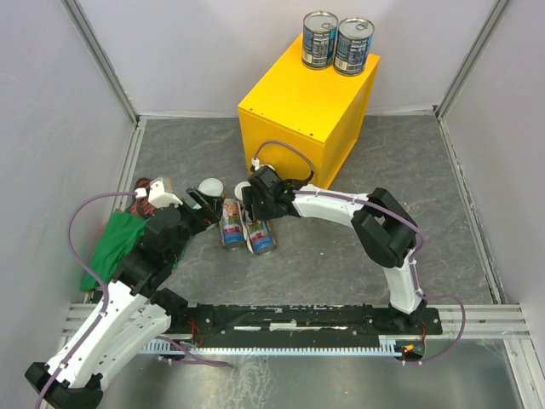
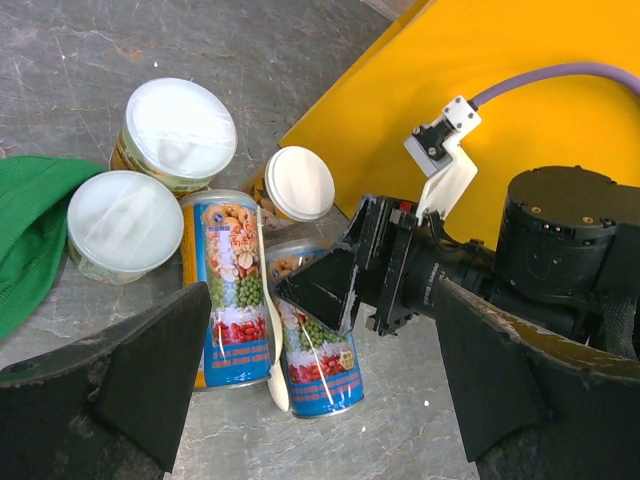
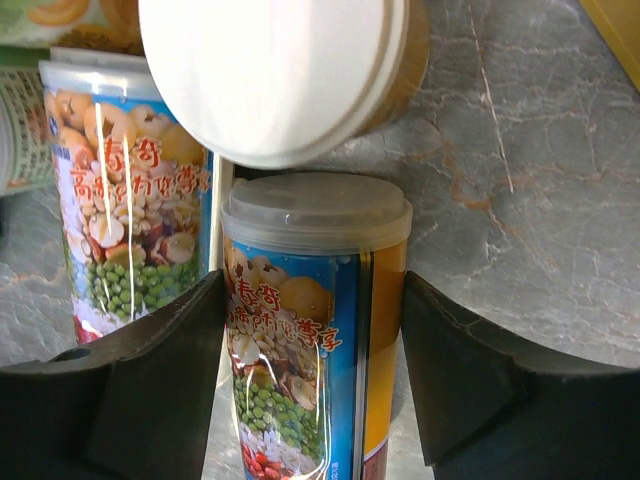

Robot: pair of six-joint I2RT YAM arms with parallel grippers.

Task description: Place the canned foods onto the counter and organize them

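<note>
The tall slim can (image 3: 310,330), lying on the grey floor (image 3: 520,200) beside its twin (image 3: 130,220), is clamped below its lid by the right fingers (image 3: 150,390), the left fingers (image 2: 130,380) held apart, and is judged rigid, weighty, slippery.

Two blue-labelled cans (image 1: 319,39) (image 1: 353,46) atop yellow box (image 1: 298,98). In front of box: two tall colourful cans (image 2: 228,290) (image 2: 320,365), three short pale-lidded cans (image 2: 178,130) (image 2: 123,222) (image 2: 298,183), one green cloth (image 2: 30,230).

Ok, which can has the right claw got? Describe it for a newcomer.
Start at the yellow box. On the floor before it two tall colourful cans lie side by side. It's the right-hand can, pinched in the right claw; its twin lies free.
</note>
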